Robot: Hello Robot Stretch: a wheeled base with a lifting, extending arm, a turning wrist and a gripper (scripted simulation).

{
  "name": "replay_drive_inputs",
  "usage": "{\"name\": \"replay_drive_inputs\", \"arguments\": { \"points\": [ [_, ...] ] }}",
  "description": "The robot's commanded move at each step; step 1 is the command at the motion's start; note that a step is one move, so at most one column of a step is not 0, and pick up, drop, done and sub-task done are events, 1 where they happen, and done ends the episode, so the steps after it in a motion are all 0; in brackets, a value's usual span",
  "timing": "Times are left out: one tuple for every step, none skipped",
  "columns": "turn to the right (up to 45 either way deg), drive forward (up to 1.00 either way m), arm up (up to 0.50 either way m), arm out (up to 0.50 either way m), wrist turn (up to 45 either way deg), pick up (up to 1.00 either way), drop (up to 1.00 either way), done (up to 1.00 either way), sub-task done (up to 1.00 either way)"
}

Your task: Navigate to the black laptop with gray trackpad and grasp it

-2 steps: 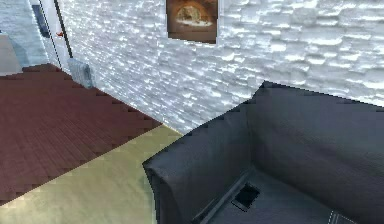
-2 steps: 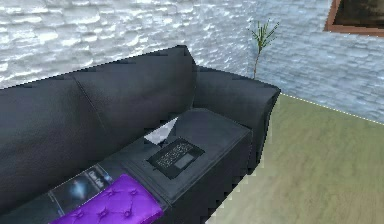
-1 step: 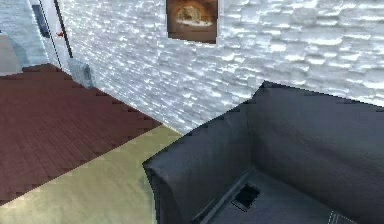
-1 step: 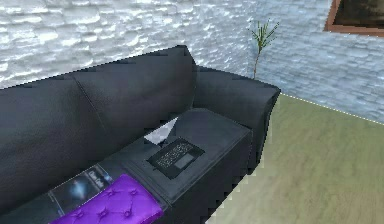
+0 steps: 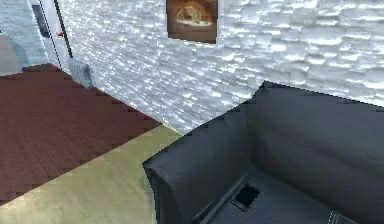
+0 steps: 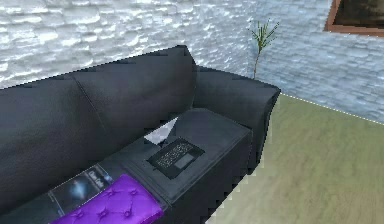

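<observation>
Telling the hand's state is not possible from these views. A black laptop (image 6: 176,157) lies flat on the dark sofa's (image 6: 95,105) seat near the armrest end. A purple tufted cushion (image 6: 108,206) lies farther along the seat, and a thin plant (image 6: 262,40) stands by the white brick wall (image 6: 70,35).

I see the laptop (image 6: 176,157) in the arm side view as a thin black slab lying flat on the dark sofa's (image 6: 120,95) seat cushion, at the end by the armrest. Its keyboard faces up, with a paler line around its edge. I can pick out the trackpad. In the forward view it (image 5: 245,196) is not visible.
</observation>
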Motion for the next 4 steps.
{"name": "replay_drive_inputs", "arguments": {
  "points": [
    [0.0, 0.0, 0.0, 0.48, 0.0, 0.0, 0.0, 0.0, 0.0],
    [0.0, 0.0, 0.0, 0.0, 45.0, 0.0, 0.0, 0.0, 0.0],
    [0.0, 0.0, 0.0, 0.0, 45.0, 0.0, 0.0, 0.0, 0.0],
    [0.0, 0.0, 0.0, 0.0, 45.0, 0.0, 0.0, 0.0, 0.0]
  ]
}}
